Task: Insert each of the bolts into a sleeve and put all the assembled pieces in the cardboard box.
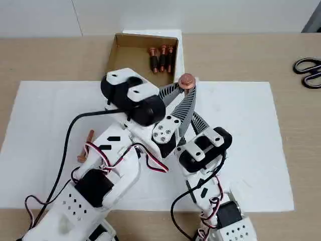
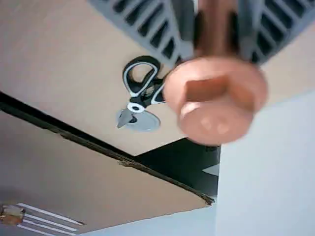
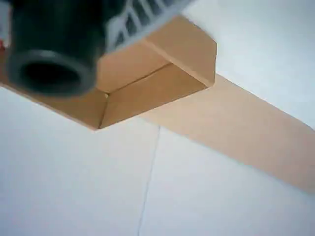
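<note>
A black sleeve (image 3: 49, 54), its open end turned toward the camera, is seen gripped in the claw (image 3: 66, 19) beside a ribbed grey finger (image 3: 138, 14), with the cardboard box (image 3: 157, 91) just beyond the claw and white paper (image 3: 74, 177) and bare tabletop (image 3: 246, 137) farther past it.

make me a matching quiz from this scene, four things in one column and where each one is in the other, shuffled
Things:
1. scissors
2. copper bolt
3. black sleeve
4. three assembled pieces

Places:
A. inside the cardboard box
B. held in the right gripper
C. on the bare table, off the white paper
D. held in the left gripper

Pairs: 1-C, 2-D, 3-B, 4-A
</note>
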